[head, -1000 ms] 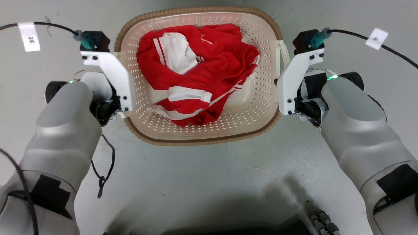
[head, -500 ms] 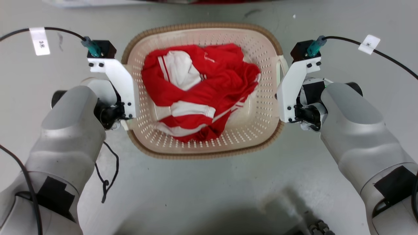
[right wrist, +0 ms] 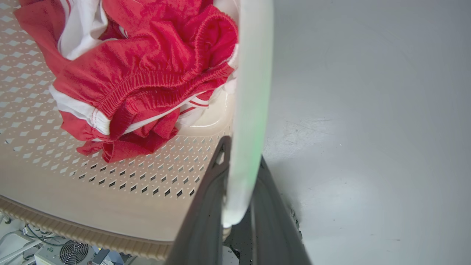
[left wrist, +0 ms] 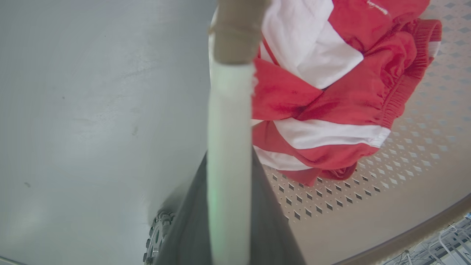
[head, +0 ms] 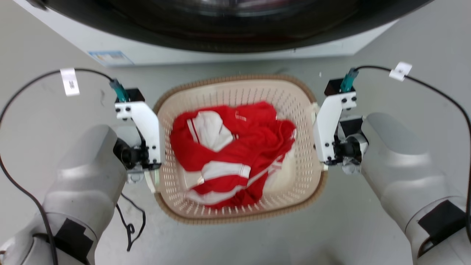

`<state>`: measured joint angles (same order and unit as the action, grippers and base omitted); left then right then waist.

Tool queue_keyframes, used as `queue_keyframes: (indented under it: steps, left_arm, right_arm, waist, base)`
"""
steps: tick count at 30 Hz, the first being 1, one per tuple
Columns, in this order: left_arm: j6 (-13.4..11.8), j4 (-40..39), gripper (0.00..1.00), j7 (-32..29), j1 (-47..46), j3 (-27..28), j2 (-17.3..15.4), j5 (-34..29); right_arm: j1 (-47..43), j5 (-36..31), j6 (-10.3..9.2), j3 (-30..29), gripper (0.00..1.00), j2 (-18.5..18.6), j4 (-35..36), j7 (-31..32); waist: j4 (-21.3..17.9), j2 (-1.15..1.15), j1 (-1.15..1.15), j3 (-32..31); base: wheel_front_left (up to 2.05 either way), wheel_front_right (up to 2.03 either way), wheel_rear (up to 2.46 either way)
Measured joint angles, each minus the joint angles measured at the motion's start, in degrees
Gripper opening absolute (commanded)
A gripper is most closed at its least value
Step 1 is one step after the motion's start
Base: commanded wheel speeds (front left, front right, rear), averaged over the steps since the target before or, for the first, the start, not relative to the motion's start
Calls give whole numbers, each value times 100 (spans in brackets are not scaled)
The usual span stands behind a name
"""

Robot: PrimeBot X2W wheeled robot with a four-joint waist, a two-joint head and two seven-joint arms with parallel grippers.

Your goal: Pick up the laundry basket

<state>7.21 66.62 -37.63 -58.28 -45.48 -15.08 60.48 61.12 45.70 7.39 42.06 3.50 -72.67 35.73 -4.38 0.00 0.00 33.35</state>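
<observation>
The laundry basket (head: 236, 78), cream perforated plastic with a brown woven-look rim, hangs between my two arms above the grey floor. It holds red and white clothes (head: 235, 151). My left gripper (head: 149, 173) is shut on the basket's left white handle (left wrist: 228, 121), with a dark finger (left wrist: 191, 228) on each side. On the other side, my right gripper (head: 324, 162) is shut on the right handle (right wrist: 250, 92), which runs between its fingers (right wrist: 206, 213). The basket's wall (right wrist: 110, 198) and the clothes (left wrist: 316, 95) show beside each handle. The basket is off the floor.
A white washer (head: 228, 51) with a dark round door stands just beyond the basket. Black cables (head: 128, 228) trail from both wrists. Grey floor (head: 423, 95) lies open to both sides and in front.
The head camera has tilted up, so the washer has come into view and the whole picture has shifted down. The basket stays held between both grippers, which have lifted it.
</observation>
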Motion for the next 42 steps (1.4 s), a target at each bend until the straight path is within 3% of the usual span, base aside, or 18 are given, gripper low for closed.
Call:
queue_keyframes:
  steps: [11, 28, 42]
  left_arm:
    - [-14, 165, 0, -580, 430, -83, 91, 338]
    - [-15, 374, 0, -911, 1038, -157, 254, 639]
    - [-15, 571, 0, -1111, 1410, -155, 387, 829]
  right_arm:
    - [-409, 374, -1, 189, 0, 13, -10, 558]
    - [-1020, 689, -1, 402, 0, 18, -111, 1144]
    - [-1351, 755, -1, 474, 0, 21, -152, 1351]
  waist:
    - [55, 0, 0, -1171]
    - [30, 0, -2, -2772]
    - [32, 0, -1, -3557]
  base:
    - [0, 0, 0]
    - [0, 0, 0]
    - [0, 0, 0]
